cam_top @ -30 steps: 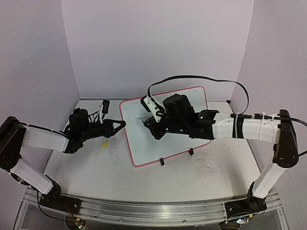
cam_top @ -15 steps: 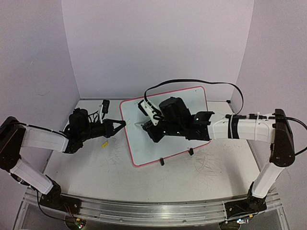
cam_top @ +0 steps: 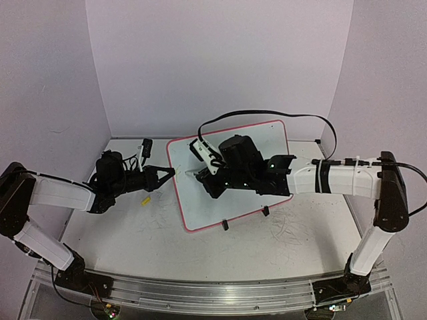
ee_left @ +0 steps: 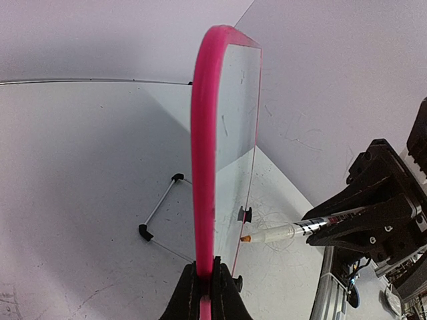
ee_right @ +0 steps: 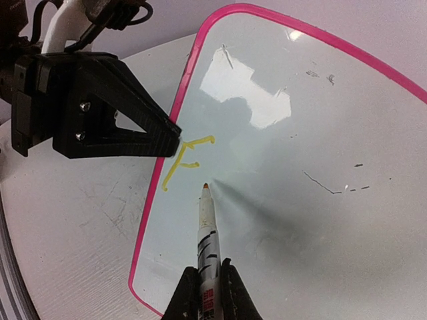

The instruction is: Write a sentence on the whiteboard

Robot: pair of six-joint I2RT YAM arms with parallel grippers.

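Note:
The whiteboard [cam_top: 200, 203] stands tilted on the table, white with a pink rim [ee_left: 202, 167]. My left gripper [cam_top: 169, 173] is shut on its left edge, with both fingers [ee_left: 227, 297] pinching the rim. My right gripper [ee_right: 205, 283] is shut on a white marker [ee_right: 208, 230]. Its orange tip [ee_right: 205, 185] is just below a yellow letter "F" [ee_right: 185, 160], all that shows of the sentence, near the board's upper left. The tip is very close to the board [ee_right: 307, 220]; I cannot tell whether it touches. The left wrist view shows the marker [ee_left: 283, 233] from the side.
A small yellow cap [cam_top: 144, 200] lies on the table by the left arm. Two black clip feet [cam_top: 225, 225] [cam_top: 265, 211] hold the board's lower edge, and a wire stand [ee_left: 160, 213] is behind it. Grey scribbles mark the table [cam_top: 287, 227], and faint grey marks are on the board [ee_right: 327, 183].
The right arm has shifted a little to the left with the marker. The left arm and the board have stayed put.

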